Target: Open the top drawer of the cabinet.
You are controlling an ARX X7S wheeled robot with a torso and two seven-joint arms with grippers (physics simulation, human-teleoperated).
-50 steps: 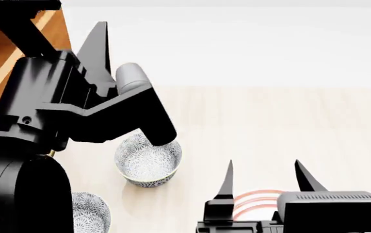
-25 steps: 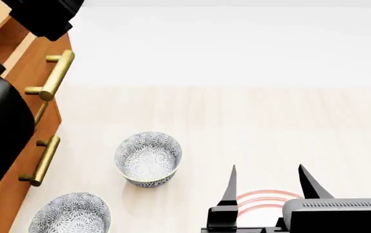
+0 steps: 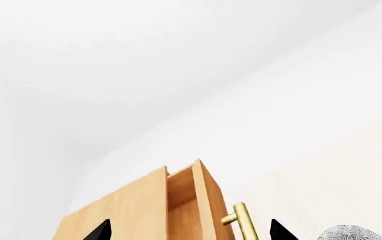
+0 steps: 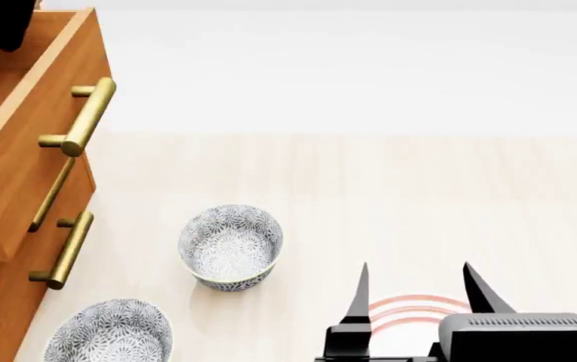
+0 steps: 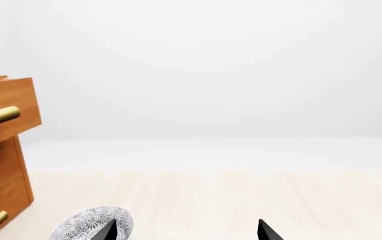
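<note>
- The left gripper [image 3: 187, 231] is showing spread fingertips, grasping nothing; the right gripper [image 4: 419, 298] is hanging open over the table.
- The top drawer [image 4: 26, 143] is standing pulled out of the cabinet [image 4: 1, 302] at far left, so the opening looks done.
- Its brass handle [image 4: 87, 117] is running near-to-far, facing right.
</note>
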